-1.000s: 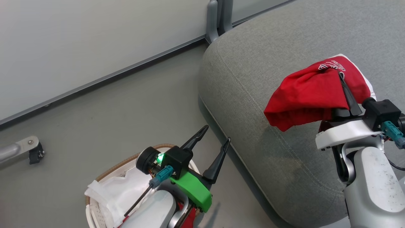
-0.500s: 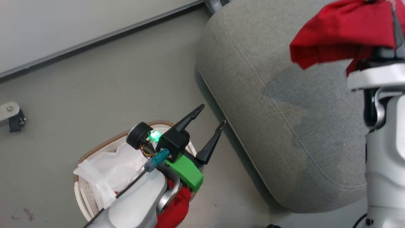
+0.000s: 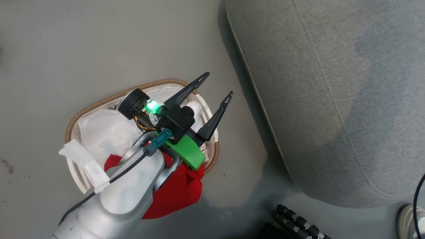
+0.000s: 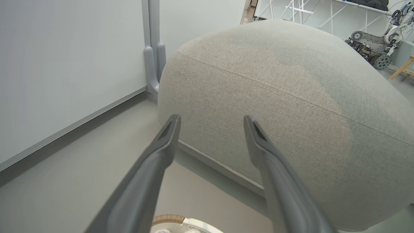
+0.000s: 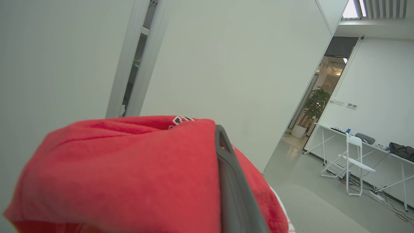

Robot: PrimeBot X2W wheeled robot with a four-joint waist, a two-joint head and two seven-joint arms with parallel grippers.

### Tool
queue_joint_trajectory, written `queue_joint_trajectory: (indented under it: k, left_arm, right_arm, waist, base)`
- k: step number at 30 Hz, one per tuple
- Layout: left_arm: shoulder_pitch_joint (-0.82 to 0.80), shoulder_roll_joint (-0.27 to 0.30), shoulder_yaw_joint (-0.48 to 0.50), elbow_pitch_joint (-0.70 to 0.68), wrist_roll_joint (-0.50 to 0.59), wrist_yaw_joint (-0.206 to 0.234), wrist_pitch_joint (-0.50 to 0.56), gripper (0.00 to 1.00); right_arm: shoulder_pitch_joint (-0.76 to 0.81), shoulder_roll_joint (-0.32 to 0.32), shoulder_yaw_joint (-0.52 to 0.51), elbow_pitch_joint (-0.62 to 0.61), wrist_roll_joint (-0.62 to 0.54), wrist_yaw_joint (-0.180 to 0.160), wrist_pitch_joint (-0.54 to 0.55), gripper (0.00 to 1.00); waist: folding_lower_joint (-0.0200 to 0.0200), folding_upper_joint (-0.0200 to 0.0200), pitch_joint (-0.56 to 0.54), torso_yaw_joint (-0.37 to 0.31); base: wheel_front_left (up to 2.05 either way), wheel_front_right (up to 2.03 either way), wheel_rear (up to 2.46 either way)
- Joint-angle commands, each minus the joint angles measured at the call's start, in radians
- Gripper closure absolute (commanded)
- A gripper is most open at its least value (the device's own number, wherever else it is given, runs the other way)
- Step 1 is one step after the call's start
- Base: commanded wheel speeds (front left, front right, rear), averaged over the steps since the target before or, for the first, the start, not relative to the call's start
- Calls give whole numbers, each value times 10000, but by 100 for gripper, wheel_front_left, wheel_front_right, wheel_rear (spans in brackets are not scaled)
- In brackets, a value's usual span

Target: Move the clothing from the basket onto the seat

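Right gripper (image 5: 220, 137) pinches a red garment (image 5: 129, 168) aloft; it should come low over the seat (image 3: 332, 83) before letting go. Left gripper (image 3: 217, 84), spread and empty above the basket (image 3: 99, 103), could dip for the red clothing (image 3: 179, 192) lying there.

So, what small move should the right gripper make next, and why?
Probably lower the right gripper onto the seat and open it: it is shut on a red garment in the air, and the seat in view holds no clothing.
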Motion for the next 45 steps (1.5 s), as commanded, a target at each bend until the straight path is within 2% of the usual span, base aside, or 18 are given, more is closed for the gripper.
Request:
queue_joint_trajectory:
  k: [1, 7, 13, 20, 22, 25, 34, 45]
  left_arm:
    - [-273, 80, -23, -70, 95, -30, 16, 0]
    - [-473, 128, -13, -86, 117, 9, 16, 0]
    - [-407, 43, -76, -61, 9, 30, 6, 0]
    - [-412, 4, -182, 8, -102, 6, -2, 0]
    - [-357, 16, -167, 33, -100, 3, -3, 0]
    - [-190, 9, -104, 38, -178, 2, -5, 0]
    - [505, -304, 183, -58, -253, -9, -5, 0]
    - [1679, -941, 1246, -167, -361, -31, -6, 0]
  right_arm:
    - [-274, -232, -141, 236, -89, -14, -22, 100]
    - [-470, -1128, -707, 1635, -490, -14, -22, 100]
    - [243, -902, -1049, 2438, -655, -14, -22, 100]
    - [1199, -555, -1228, 2757, -707, -14, -22, 100]
    - [1467, -435, -1238, 2592, -614, -14, -22, 74]
    - [1990, -246, -1158, 2236, -441, -14, -22, 0]
    - [3814, 22, -740, 1439, -122, -14, -22, 0]
    - [5238, -77, 248, 905, 161, -14, -22, 0]
  waist:
    - [-2, -1, 1269, 670]
    - [-2, -1, 1793, 881]
    - [-2, -1, 1873, 933]
    - [-2, -1, 1517, 997]
    - [-2, -1, 1375, 990]
    - [-2, -1, 1116, 966]
    - [-2, -1, -189, 1066]
    - [-2, -1, -2263, 1848]
  base:
    - [0, 0, 0]
    - [0, 0, 0]
    - [0, 0, 0]
    - [0, 0, 0]
    - [0, 0, 0]
    - [0, 0, 0]
    - [0, 0, 0]
    - [0, 0, 0]
